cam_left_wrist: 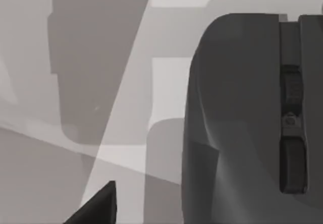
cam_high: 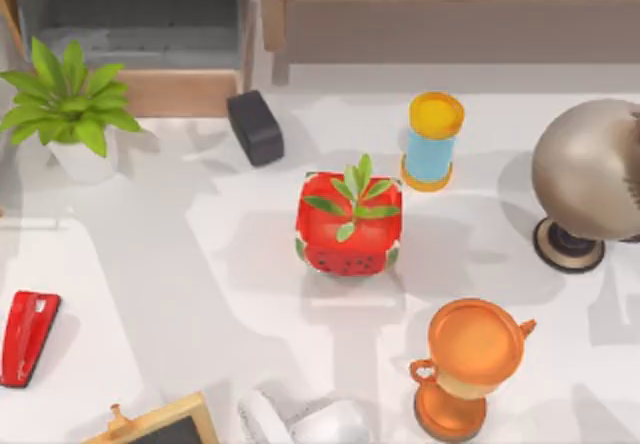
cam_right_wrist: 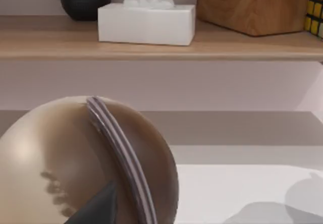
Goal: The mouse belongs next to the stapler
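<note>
The red stapler (cam_high: 30, 336) lies near the table's left edge, a pale mark on its top. The mouse (cam_left_wrist: 237, 123) looms large and close in the left wrist view, dark grey with a scroll wheel (cam_left_wrist: 291, 90) in a slot. A dark fingertip (cam_left_wrist: 98, 204) of my left gripper shows beside it, apart from it. My left arm (cam_high: 300, 419) comes in at the top view's bottom edge, well to the right of the stapler. A dark fingertip (cam_right_wrist: 98, 204) of my right gripper shows against a beige globe (cam_right_wrist: 86, 163).
A black block (cam_high: 255, 127), a red watermelon-patterned planter (cam_high: 350, 226), a yellow and blue cylinder (cam_high: 432, 141), the globe (cam_high: 590, 169) and an orange trophy (cam_high: 468, 364) stand mid-table and right. A potted plant (cam_high: 70, 104) is at back left, a framed board (cam_high: 165, 426) at the front.
</note>
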